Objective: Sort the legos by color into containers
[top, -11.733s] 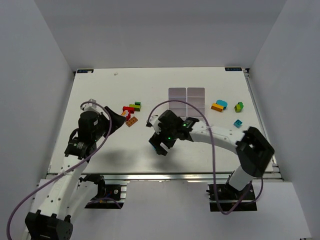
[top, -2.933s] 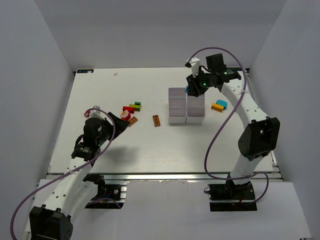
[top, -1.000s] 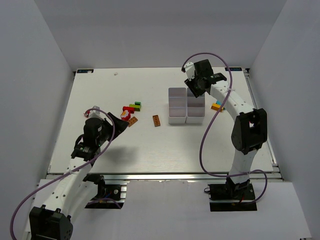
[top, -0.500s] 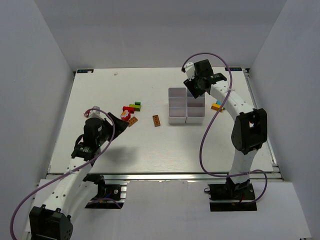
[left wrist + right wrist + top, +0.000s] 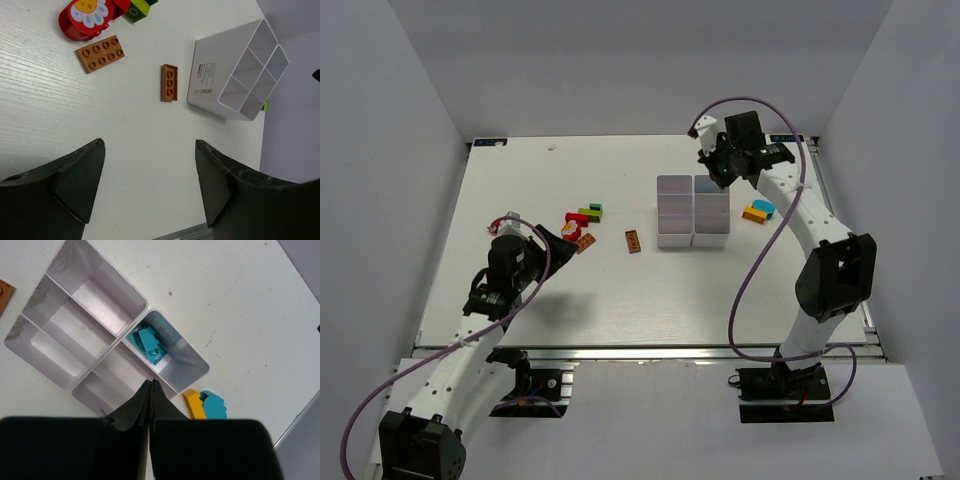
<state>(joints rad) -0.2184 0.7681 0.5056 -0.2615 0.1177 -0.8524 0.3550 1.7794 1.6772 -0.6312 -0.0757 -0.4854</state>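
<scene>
The white tray point(image 5: 693, 238) with six compartments stands at the middle right. My right gripper point(image 5: 716, 172) hovers shut and empty over the tray's far right corner, jaws pressed together point(image 5: 151, 382). Teal legos point(image 5: 150, 344) lie in that corner compartment of the tray point(image 5: 111, 289); the other compartments look empty. An orange-yellow brick point(image 5: 192, 404) and a teal piece point(image 5: 214, 405) lie just outside. My left gripper point(image 5: 150, 145) is open above bare table, short of a brown brick point(image 5: 169, 82), an orange plate point(image 5: 101, 53), a red flower piece point(image 5: 87, 17) and a green brick point(image 5: 137, 9).
The left cluster of legos point(image 5: 584, 217) lies just beyond my left gripper point(image 5: 560, 240), with the brown brick point(image 5: 633, 241) between it and the tray. Grey walls enclose the table on three sides. The right arm's purple cable point(image 5: 760, 270) loops over the table's right part.
My right gripper has shut from part open and shifted slightly right above the tray's far corner. The left arm has not moved.
</scene>
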